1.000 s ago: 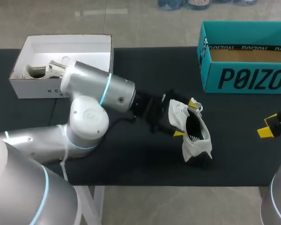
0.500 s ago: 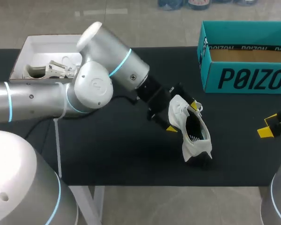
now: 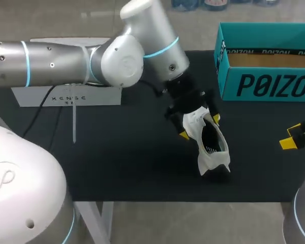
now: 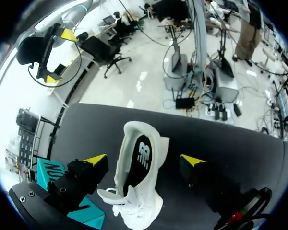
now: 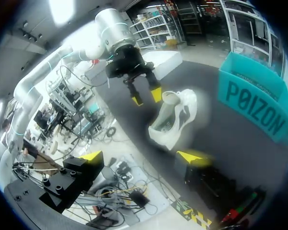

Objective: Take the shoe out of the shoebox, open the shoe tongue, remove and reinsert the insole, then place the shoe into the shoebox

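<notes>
Head view: black desk [image 3: 127, 157]; left arm [image 3: 91, 61] lies across it, hiding most of the white box [image 3: 66, 95]. Teal shoebox [image 3: 267, 84] far right, cut off. White shoe [image 3: 209, 147] lies mid-desk outside both boxes, one end between fingers of the left tool [image 3: 199, 127], spread wide, gaps either side. Right tool [image 5: 141, 155] wide, empty, half out of frame.

White fabric low-top sneaker [image 3: 212, 156] sits out on the black table, mouth gaping upward so you can see the black insole [image 4: 140, 160] with its white logo still inside. Laces are loose and bunched at one end. The open teal cardboard shoebox [image 3: 267, 81], brown inside, is well apart at the far right. A white cardboard shoebox [image 3: 66, 96] sits far left, only its front wall showing.
</notes>
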Motion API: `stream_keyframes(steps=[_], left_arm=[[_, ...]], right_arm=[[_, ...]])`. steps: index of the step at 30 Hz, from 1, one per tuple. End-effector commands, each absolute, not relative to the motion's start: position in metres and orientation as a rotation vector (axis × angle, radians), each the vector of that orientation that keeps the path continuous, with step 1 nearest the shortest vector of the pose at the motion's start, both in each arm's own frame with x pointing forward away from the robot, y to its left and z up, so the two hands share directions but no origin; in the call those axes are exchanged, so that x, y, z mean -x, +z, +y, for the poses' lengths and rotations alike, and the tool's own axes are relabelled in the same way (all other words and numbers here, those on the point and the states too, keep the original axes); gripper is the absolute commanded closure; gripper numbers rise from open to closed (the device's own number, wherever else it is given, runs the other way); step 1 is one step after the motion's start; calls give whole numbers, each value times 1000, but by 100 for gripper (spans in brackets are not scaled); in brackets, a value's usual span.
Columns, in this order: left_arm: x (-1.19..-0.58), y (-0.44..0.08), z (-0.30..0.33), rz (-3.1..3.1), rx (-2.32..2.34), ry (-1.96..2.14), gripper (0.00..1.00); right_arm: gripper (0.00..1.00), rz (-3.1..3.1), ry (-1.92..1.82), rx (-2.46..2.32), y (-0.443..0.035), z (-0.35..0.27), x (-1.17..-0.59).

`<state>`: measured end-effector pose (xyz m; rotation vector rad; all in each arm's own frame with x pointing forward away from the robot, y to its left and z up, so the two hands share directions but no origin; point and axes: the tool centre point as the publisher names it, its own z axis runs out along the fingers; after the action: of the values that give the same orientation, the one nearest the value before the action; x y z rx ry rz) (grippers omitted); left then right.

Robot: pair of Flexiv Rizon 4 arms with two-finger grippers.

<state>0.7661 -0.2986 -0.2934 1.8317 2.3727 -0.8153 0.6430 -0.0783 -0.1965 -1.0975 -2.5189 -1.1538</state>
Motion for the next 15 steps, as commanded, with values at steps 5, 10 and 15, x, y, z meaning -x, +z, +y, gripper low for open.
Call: stream_keyframes(steps=[5,10,15], left_arm=[[-757,-301,-329,2728,-2396,189,100],[-751,-311,-332,2799,-2333,364,100],[-747,-321,-328,2794,-2265,404,100]], right_arm=[[0,-2545,-1159,1135,-195,-79,-630],[0,-2545,-1159,1135,-195,-79,-630],[0,-2545,-1159,1135,-195,-79,-630]])
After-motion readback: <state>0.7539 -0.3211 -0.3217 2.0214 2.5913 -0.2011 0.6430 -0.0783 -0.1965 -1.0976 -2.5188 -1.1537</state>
